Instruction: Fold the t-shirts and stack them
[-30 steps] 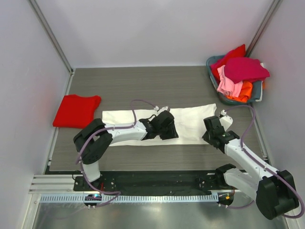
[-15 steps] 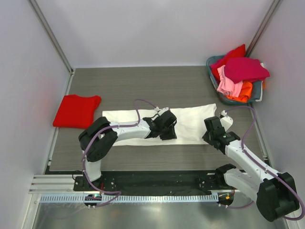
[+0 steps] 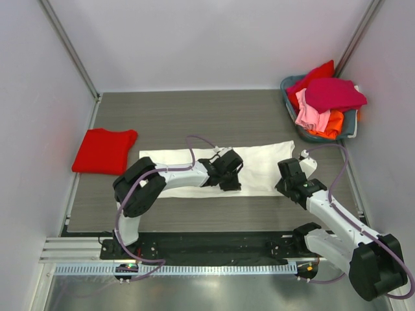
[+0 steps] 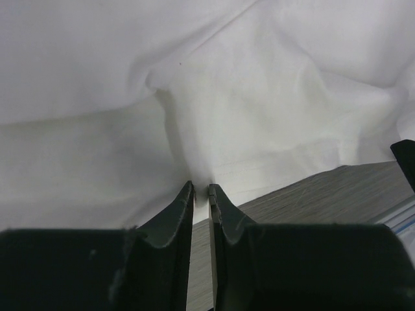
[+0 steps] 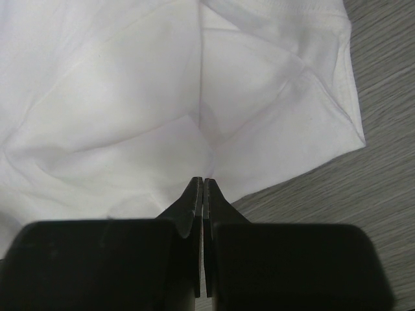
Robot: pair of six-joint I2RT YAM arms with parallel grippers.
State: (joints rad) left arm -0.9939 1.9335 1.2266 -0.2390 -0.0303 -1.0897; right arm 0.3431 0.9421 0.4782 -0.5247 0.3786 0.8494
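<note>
The large white t-shirt (image 3: pixel 259 167) lies as a long flat strip across the middle of the table. My left gripper (image 3: pixel 228 173) sits at its near edge around the middle. In the left wrist view the jaws (image 4: pixel 201 189) are nearly closed, pinching the hem of the white cloth (image 4: pixel 259 97), which puckers at the tips. My right gripper (image 3: pixel 289 180) is at the strip's near right corner. In the right wrist view it (image 5: pixel 203 181) is shut on the edge of the cloth (image 5: pixel 130 97). A folded red t-shirt (image 3: pixel 104 150) lies at the left.
A grey-blue basket (image 3: pixel 351 123) at the back right holds magenta, pink, orange and red shirts (image 3: pixel 331 94). Grey walls with metal posts enclose the table. The black rail with both arm bases runs along the near edge.
The left arm's elbow has swung to the right and its gripper has lowered slightly at the shirt's near edge. The right arm has stayed put.
</note>
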